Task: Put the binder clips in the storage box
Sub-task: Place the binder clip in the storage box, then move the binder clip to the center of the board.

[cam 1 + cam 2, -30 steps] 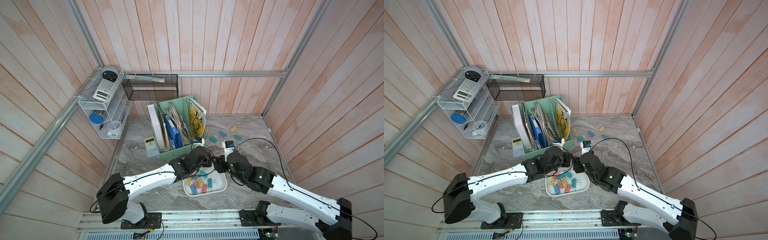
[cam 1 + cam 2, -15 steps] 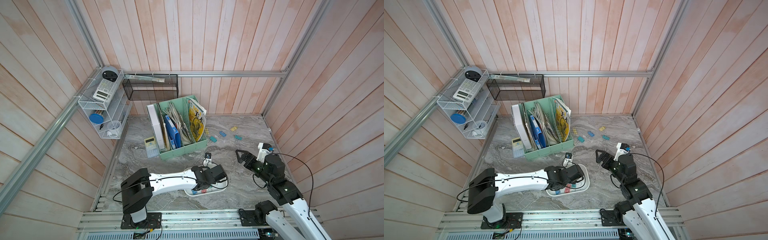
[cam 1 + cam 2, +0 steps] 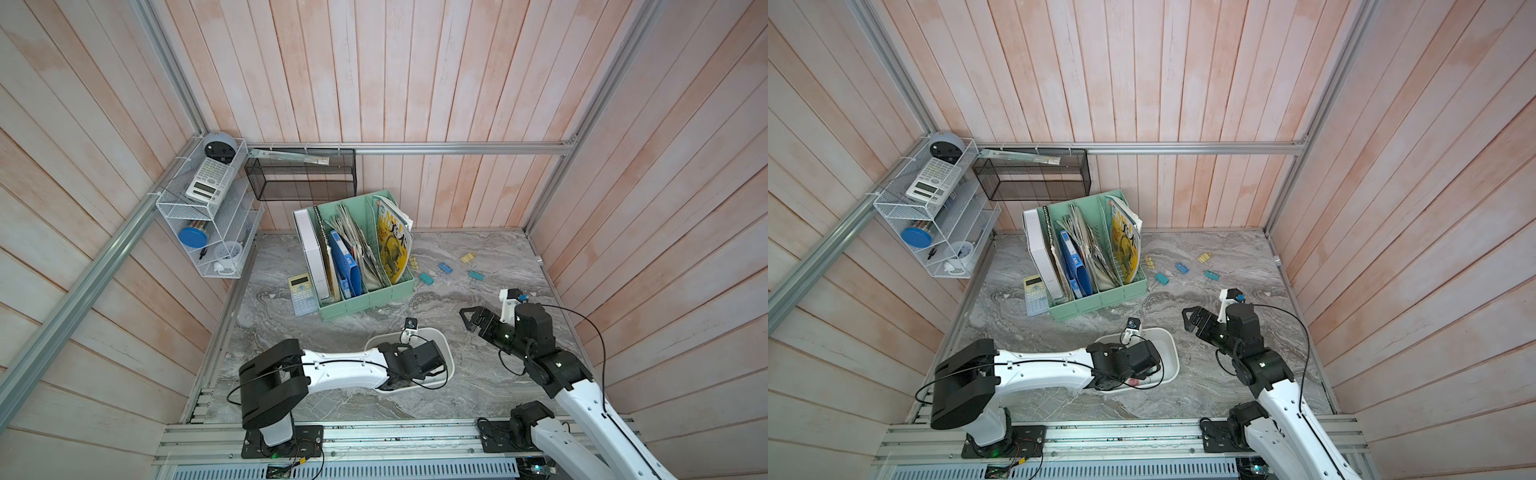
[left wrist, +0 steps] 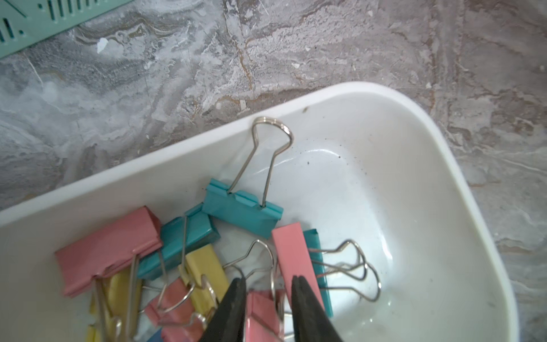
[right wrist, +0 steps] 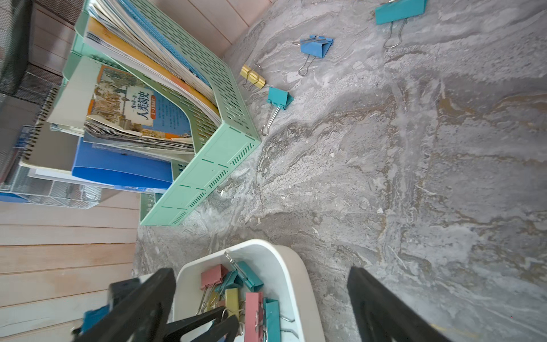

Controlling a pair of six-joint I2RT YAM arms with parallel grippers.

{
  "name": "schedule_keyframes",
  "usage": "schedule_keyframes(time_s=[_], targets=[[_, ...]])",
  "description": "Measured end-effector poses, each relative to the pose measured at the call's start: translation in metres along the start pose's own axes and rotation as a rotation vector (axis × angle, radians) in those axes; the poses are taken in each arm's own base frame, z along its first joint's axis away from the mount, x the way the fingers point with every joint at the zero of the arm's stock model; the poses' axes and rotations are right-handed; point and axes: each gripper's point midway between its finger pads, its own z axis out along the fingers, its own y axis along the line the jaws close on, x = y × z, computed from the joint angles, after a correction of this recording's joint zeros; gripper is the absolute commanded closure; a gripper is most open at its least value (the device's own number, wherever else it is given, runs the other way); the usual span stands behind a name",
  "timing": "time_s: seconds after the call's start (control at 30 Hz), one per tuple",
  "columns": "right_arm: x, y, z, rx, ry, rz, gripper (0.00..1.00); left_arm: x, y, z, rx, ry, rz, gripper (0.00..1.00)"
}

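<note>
Your white left arm (image 3: pixel 345 368) stretches low, left black claw (image 4: pixel 268 297) tips barely parted (pointing down); your white right arm (image 3: pixel 582 399) angles upward, right black claw (image 3: pixel 473 319) spread wide.

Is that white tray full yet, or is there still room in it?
Partly full: binder clips pile at one end of the storage box; its other end shows its bare white bottom.
</note>
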Motion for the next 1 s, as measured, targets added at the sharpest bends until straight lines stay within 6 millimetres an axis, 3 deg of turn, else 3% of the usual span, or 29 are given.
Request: schedule_keyframes(time_s=[0.07,0.17,0.27,0.33,0.4,0.47,0.57,0.67,0.87,1.0], targets=[[-0.008,0.005,0.007,0.024,0.017,-0.029,0.09,-0.021,0.004,-0.023,0.05,-0.053,-0.035,0.68],[-0.026,0.016,0.028,0.049,0.049,-0.085,0.15,-0.079,0.029,-0.07,0.134,-0.227,-0.147,0.67],[-0.04,0.026,0.057,0.066,0.091,-0.129,0.18,-0.135,0.087,-0.112,0.15,-0.462,-0.277,0.67],[-0.047,0.027,0.08,0.085,0.123,-0.154,0.19,-0.152,0.127,-0.124,0.109,-0.589,-0.319,0.66],[-0.054,0.027,0.108,0.111,0.16,-0.188,0.2,-0.152,0.156,-0.118,0.053,-0.65,-0.307,0.63],[-0.058,0.024,0.133,0.132,0.197,-0.23,0.2,-0.14,0.171,-0.099,0.006,-0.649,-0.251,0.53],[-0.06,0.019,0.167,0.148,0.241,-0.3,0.2,-0.109,0.178,-0.064,-0.013,-0.587,-0.133,0.36],[-0.055,0.009,0.195,0.159,0.295,-0.35,0.2,-0.091,0.177,-0.049,-0.001,-0.561,-0.053,0.2],[-0.055,-0.001,0.248,0.169,0.355,-0.396,0.21,-0.102,0.166,-0.058,0.045,-0.621,0.006,0.05],[-0.05,-0.012,0.265,0.186,0.378,-0.412,0.21,-0.105,0.164,-0.06,0.052,-0.634,0.017,0.02]])
